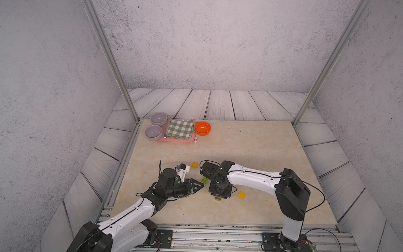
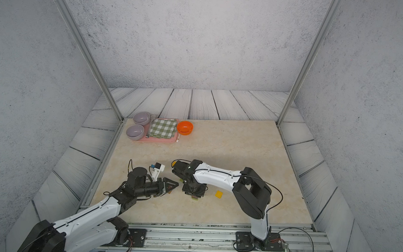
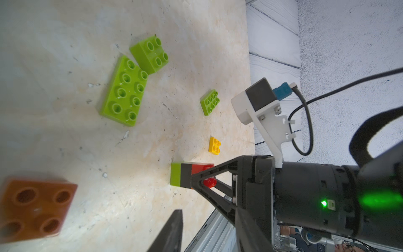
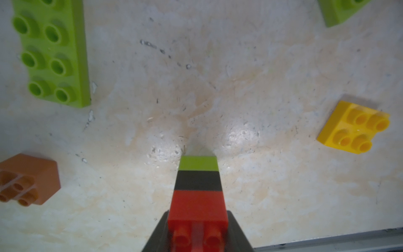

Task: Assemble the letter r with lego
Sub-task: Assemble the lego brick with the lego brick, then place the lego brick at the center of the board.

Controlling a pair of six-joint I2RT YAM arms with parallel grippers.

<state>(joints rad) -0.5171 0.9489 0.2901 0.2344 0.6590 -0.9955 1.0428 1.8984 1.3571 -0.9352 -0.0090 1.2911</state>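
My right gripper [image 4: 197,220] points down at the table and is shut on the red top brick of a small lego stack [image 4: 198,189] of red over black over lime green; its lime end [image 1: 218,199] is close to the table. My left gripper [image 1: 202,185] lies sideways just left of it. Both of its fingers [image 3: 174,231] show, part open, with a bare gap between them and nothing held. A brown-orange brick [image 3: 32,209] lies under it. Loose on the table are a long lime brick [image 3: 124,91], a square lime brick [image 3: 150,54], another lime brick [image 1: 204,179] and two yellow bricks [image 1: 194,164] [image 1: 241,195].
At the back left a pink tray [image 1: 172,140] carries two grey bowls [image 1: 158,118] and a checked cloth [image 1: 180,129], with an orange bowl [image 1: 202,128] beside it. A metal rail [image 1: 215,233] runs along the table's front edge, and frame posts stand at the back corners.
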